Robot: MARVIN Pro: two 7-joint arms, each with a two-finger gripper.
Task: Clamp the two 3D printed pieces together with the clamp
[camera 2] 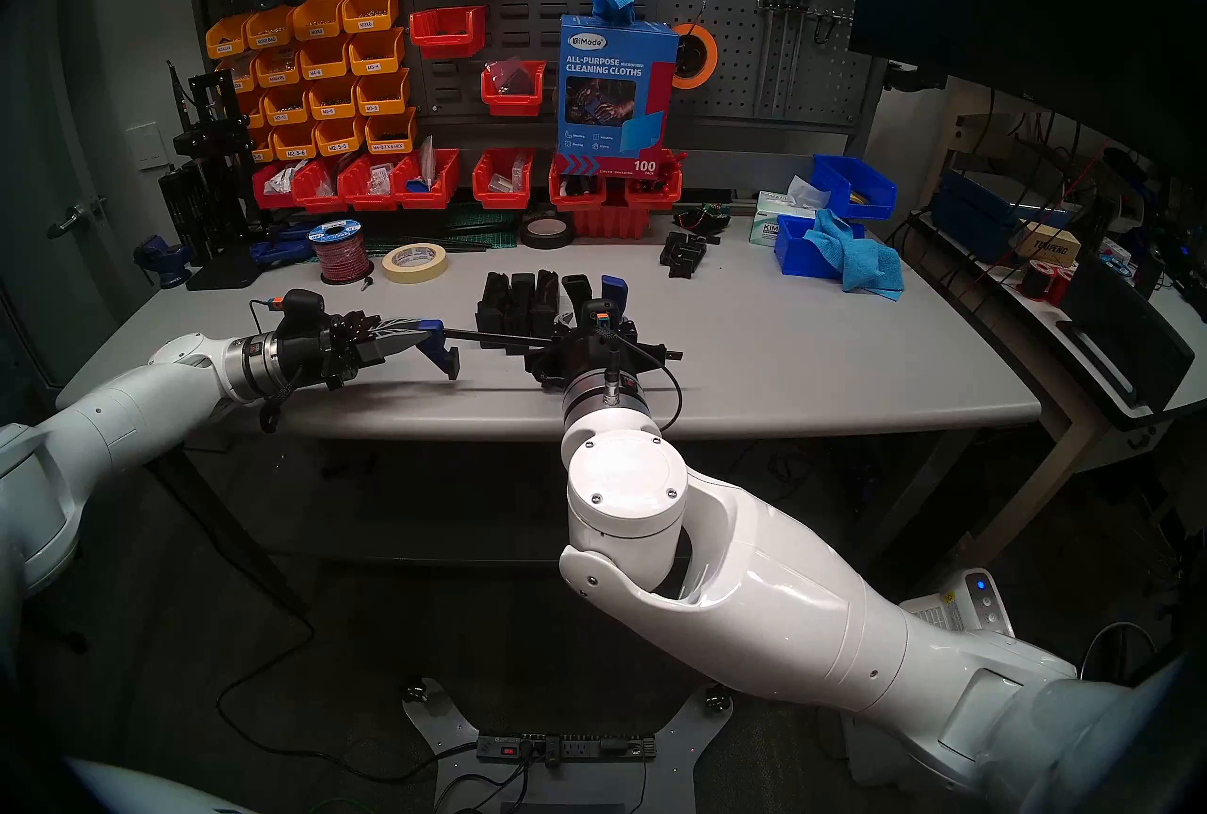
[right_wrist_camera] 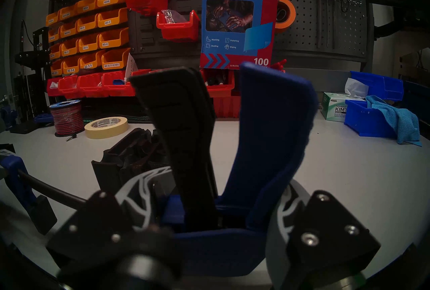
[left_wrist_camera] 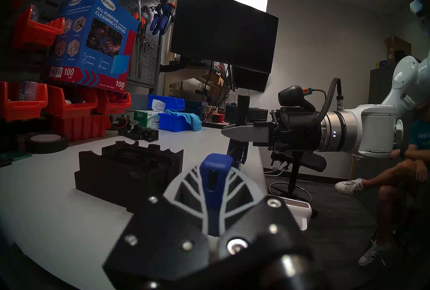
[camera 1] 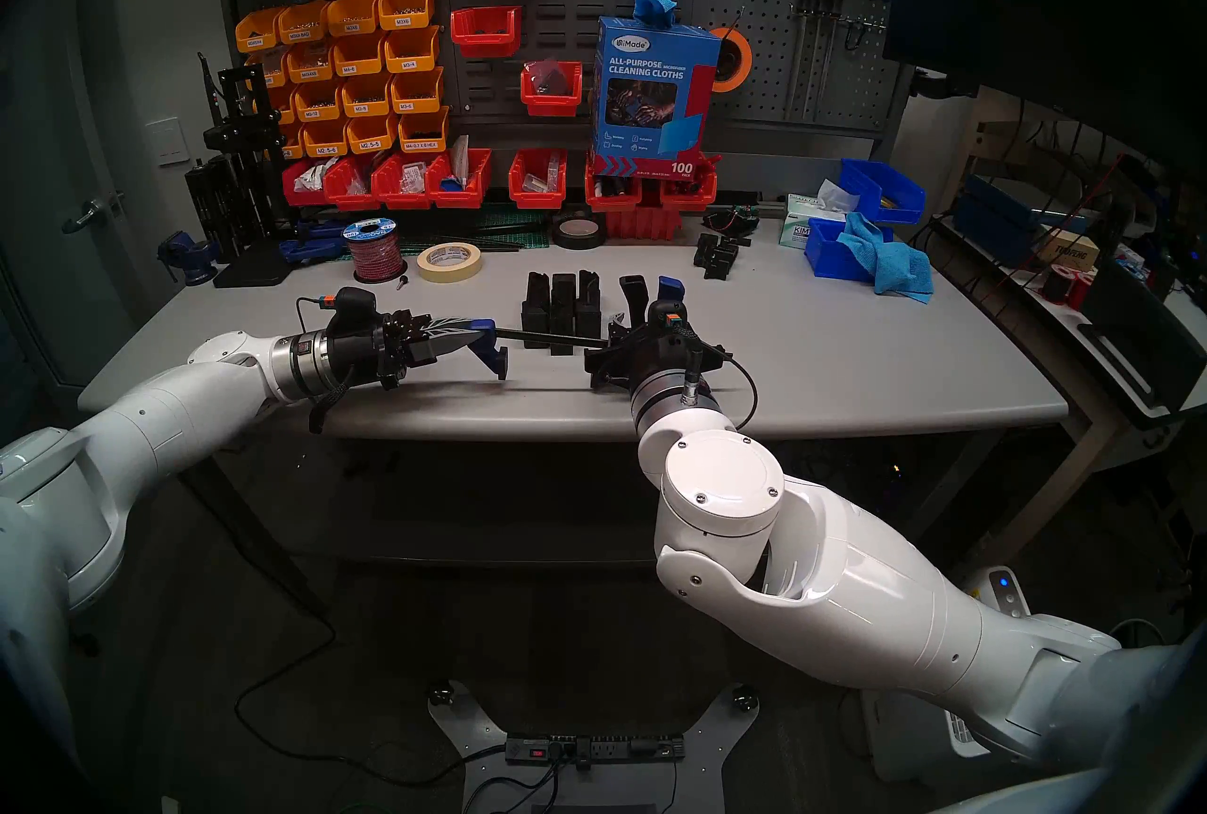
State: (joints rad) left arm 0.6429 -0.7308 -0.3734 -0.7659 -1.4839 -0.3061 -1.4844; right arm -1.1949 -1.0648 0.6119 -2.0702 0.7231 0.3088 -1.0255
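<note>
Ribbed grey pincer (left_wrist_camera: 210,191); blue plastic clamp (left_wrist_camera: 215,180)

clamp (camera 1: 555,340) held above table (camera 1: 849,362), printed pieces (camera 1: 560,306) just behind its bar

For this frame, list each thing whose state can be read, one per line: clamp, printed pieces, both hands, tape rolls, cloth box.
clamp: off the table, bar about level, jaws apart, nothing between them.
three 3D printed pieces: on the table side by side, unclamped, behind the bar.
left hand: shut on the clamp's blue end jaw.
right hand: shut on the clamp's handle end.
masking tape roll: lying flat.
cleaning cloth box: upright, cloth sticking out.
</note>
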